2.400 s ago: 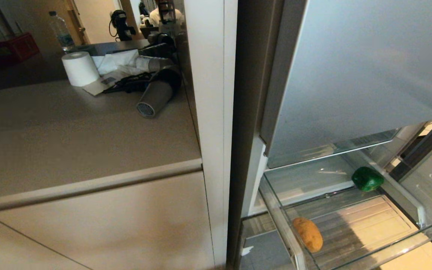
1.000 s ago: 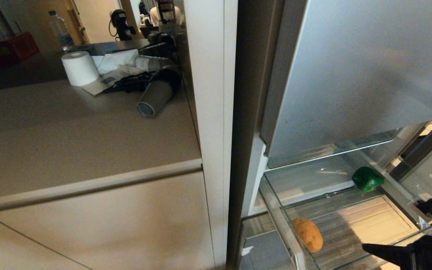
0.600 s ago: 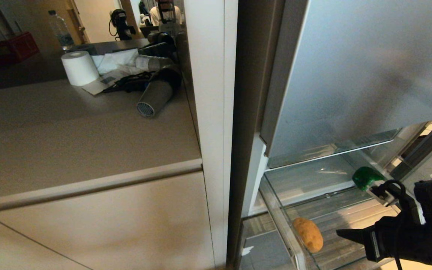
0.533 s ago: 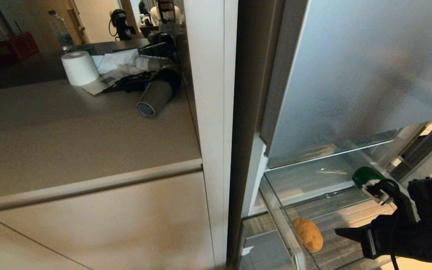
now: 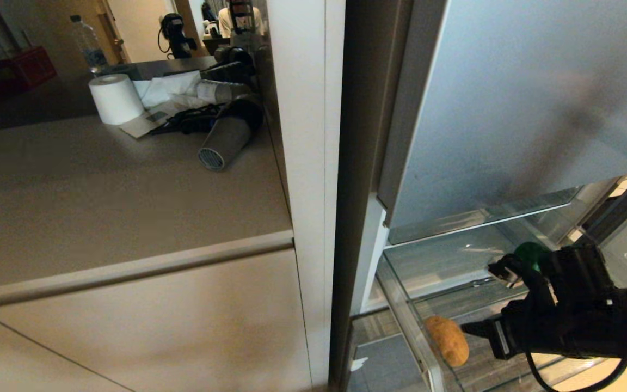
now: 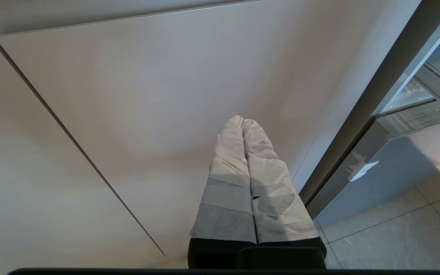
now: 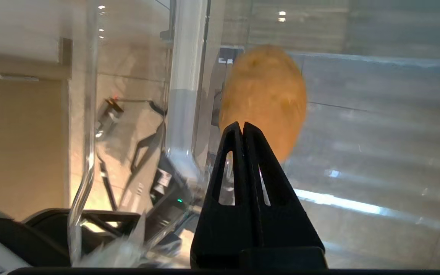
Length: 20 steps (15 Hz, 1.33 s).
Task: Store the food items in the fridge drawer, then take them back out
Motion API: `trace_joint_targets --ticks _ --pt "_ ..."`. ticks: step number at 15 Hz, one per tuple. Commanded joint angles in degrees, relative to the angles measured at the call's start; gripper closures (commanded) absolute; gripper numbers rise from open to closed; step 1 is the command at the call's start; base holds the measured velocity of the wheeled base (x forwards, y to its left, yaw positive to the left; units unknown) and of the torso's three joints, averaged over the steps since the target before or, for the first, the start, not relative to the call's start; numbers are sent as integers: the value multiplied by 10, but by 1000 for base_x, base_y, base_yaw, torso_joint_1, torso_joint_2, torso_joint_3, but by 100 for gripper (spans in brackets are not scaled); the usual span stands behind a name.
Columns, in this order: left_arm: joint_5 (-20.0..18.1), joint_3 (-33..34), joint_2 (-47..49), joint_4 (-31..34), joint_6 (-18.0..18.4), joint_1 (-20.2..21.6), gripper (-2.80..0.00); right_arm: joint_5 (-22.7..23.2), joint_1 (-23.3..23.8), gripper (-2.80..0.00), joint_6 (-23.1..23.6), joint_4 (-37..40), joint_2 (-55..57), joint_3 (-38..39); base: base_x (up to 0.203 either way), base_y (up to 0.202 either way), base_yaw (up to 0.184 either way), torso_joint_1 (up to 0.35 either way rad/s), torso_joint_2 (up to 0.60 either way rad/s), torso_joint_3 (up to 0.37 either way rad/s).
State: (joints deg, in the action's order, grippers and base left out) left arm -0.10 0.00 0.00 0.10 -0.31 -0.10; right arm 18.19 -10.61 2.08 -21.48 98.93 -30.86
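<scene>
The see-through fridge drawer [image 5: 407, 318] stands pulled out at the lower right of the head view. A tan-brown potato [image 5: 447, 341] lies at its front left corner. The dark-green pepper [image 5: 529, 251] sits farther back, mostly hidden behind my right arm. My right gripper [image 5: 468, 329] is shut and empty, its black tips pointing at the potato from the right, a short gap away. In the right wrist view the shut tips [image 7: 242, 126] overlap the potato [image 7: 262, 99] beside the clear drawer wall [image 7: 183, 95]. My left gripper [image 6: 241, 121], tape-wrapped and shut, hangs before a beige cabinet door.
The frosted fridge door [image 5: 509, 109] and a glass shelf [image 5: 482, 218] hang above the drawer. A white side panel [image 5: 308, 163] separates fridge and beige counter [image 5: 101, 201], which carries a paper roll [image 5: 116, 99], a hair dryer [image 5: 225, 140] and a bottle [image 5: 89, 45].
My right arm came into the head view from the lower right and swept left over the drawer toward the potato, now covering most of the pepper. Both food items stayed put.
</scene>
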Motion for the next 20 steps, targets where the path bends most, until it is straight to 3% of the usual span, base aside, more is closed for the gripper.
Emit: trace_joint_targets --ticks 1,3,10,11,20 --pt "0 0 1 0 0 0 0 -26 -16 0 5 -1 31 -19 0 0 0 0 0 0" --pt "0 0 1 0 0 0 0 -65 -31 0 7 0 41 -33 0 0 0 0 0 0" --pt "0 0 1 0 0 0 0 -68 -36 0 29 0 80 -50 0 0 0 0 0 0" --pt "0 0 1 0 0 0 0 -71 -35 -280 32 0 72 -50 0 0 0 0 0 0" --pt "0 0 1 0 0 0 0 -84 -35 -280 35 17 95 -50 0 0 0 0 0 0"
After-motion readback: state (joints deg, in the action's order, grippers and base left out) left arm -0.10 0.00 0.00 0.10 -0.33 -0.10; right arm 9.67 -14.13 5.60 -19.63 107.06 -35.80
